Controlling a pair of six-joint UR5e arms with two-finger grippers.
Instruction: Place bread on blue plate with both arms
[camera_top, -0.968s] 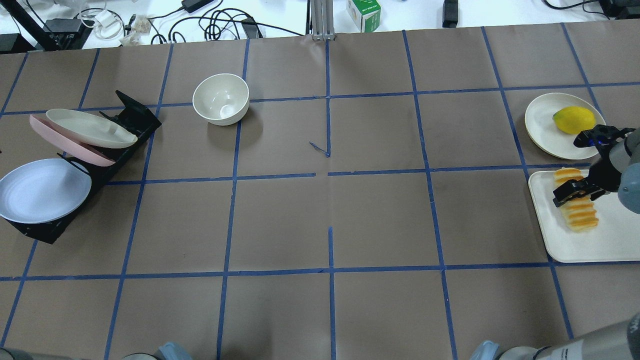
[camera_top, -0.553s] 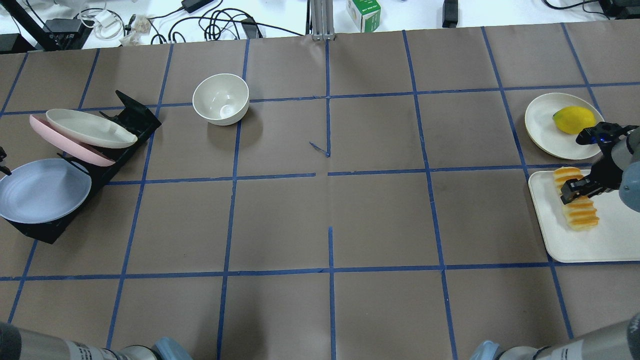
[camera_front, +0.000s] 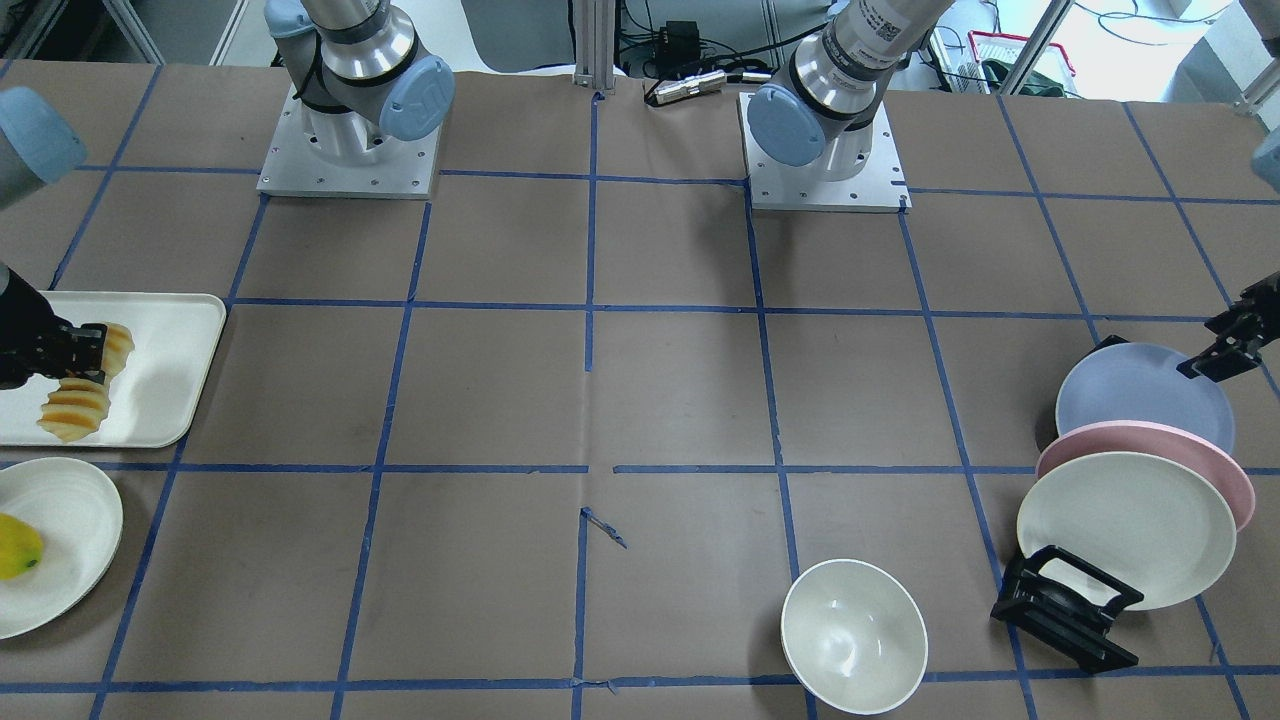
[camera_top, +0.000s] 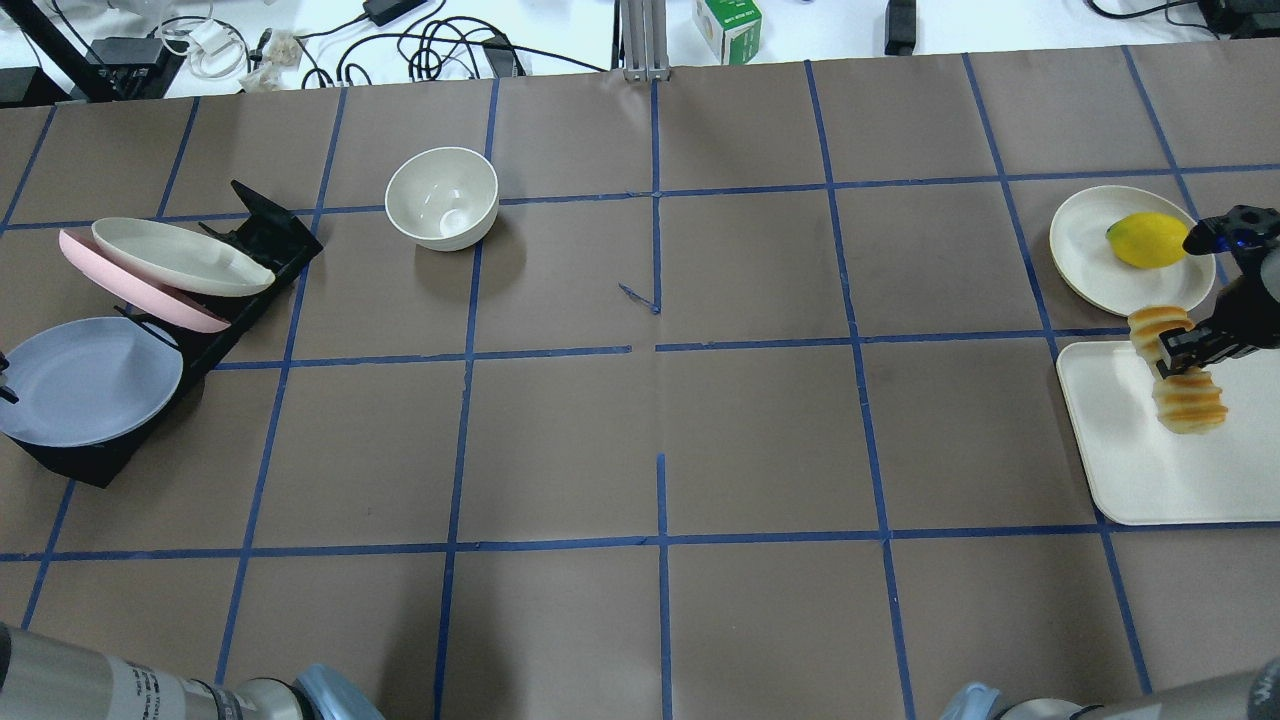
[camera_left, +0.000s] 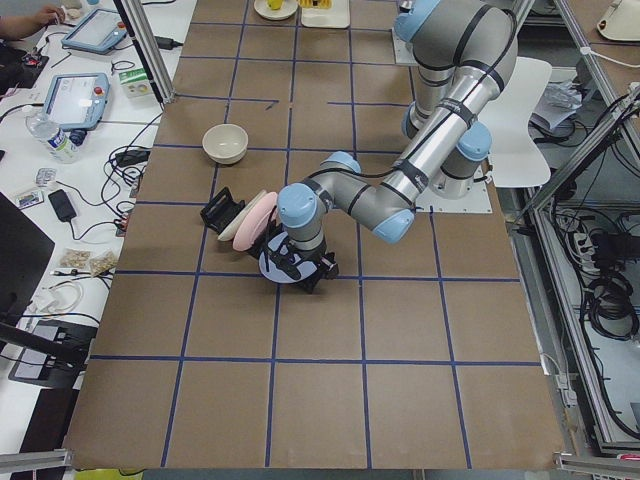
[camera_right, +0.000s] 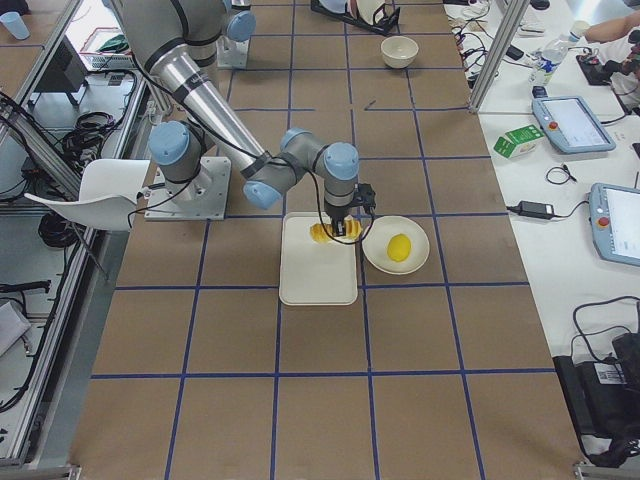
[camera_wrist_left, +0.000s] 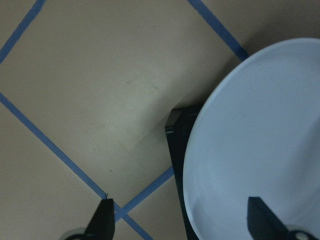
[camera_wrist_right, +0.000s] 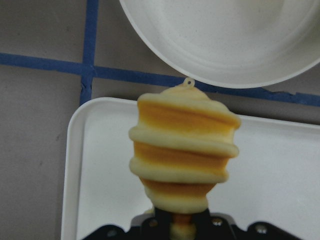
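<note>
Left jaws: spread wide, empty, set at the rim of the blue plate (camera_top: 90, 380), which leans in the end slot of a black rack (camera_top: 262, 238). The wrist view puts one jaw over the plate's face and the other outside it over bare worktop (camera_top: 660, 420), so the rim lies between them. That reads as a stance for pinching the edge, the only hold a propped plate offers. Past the blue plate from these jaws, in the same rack, lean a pink plate (camera_top: 150, 292) and a cream plate (camera_top: 180, 258). A white bowl (camera_top: 441, 197) sits mid-worktop, well apart from both jaws and no part of this. Right jaws: closed across the bread (camera_top: 1188, 403), gripping it crosswise near its middle so both ends stick out. It looks to hang just clear of the white tray (camera_top: 1180, 480) below the jaws, though height is hard to judge. Beyond these jaws, just beside the tray, a fruit plate (camera_top: 1085, 255) carries a yellow fruit (camera_top: 1147, 240). Judgement: one arm per item, since bread and plate sit at opposite ends.
</note>
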